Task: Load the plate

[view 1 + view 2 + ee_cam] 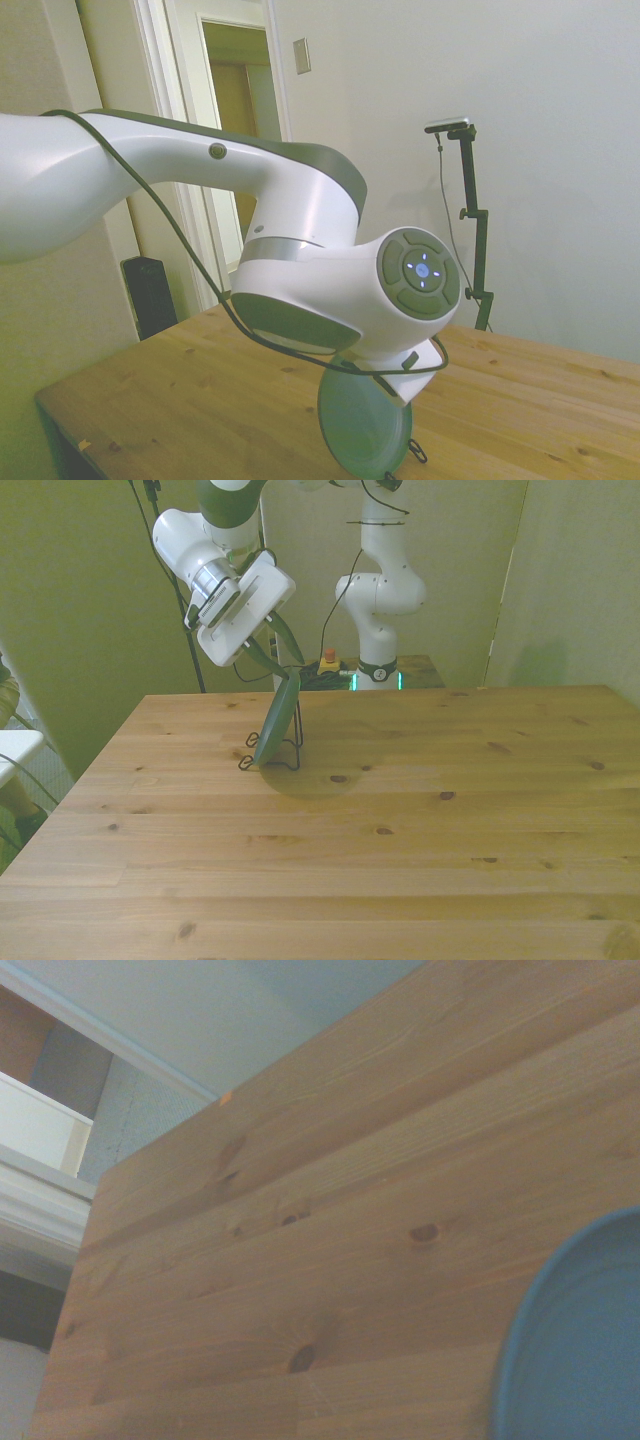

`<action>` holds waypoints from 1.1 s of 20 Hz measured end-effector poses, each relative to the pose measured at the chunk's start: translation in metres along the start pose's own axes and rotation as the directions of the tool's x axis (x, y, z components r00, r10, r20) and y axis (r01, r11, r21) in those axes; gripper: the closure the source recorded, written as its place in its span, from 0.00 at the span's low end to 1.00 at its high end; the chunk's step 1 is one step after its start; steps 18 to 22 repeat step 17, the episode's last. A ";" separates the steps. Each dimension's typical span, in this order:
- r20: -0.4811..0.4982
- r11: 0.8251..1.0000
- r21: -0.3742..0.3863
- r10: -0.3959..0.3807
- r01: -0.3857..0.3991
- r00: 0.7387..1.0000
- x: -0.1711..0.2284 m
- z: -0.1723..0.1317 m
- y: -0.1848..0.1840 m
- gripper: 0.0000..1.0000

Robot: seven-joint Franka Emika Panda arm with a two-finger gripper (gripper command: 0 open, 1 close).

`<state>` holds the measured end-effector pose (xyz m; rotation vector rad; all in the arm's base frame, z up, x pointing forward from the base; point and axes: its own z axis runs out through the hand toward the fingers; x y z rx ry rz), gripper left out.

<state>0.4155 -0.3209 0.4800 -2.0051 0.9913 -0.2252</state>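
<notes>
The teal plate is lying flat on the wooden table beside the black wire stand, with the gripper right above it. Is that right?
Not quite. The plate is not lying flat: it stands on edge, tilted, in the black wire stand on the wooden table, as the front view shows. The gripper is indeed right above it.

Side camera close beside the arm, front camera farther back, both on the plate [365,420].
</notes>
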 end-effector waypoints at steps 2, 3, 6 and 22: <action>-0.011 1.000 0.004 -0.026 0.026 1.000 -0.002 -0.008 -0.013 0.00; -0.019 0.999 0.006 -0.041 0.041 0.999 -0.004 -0.012 -0.021 0.00; -0.048 0.996 0.000 -0.094 0.094 0.994 -0.011 -0.029 -0.053 0.00; -0.120 0.832 -0.391 -0.469 0.393 0.875 -0.053 0.109 -0.157 0.00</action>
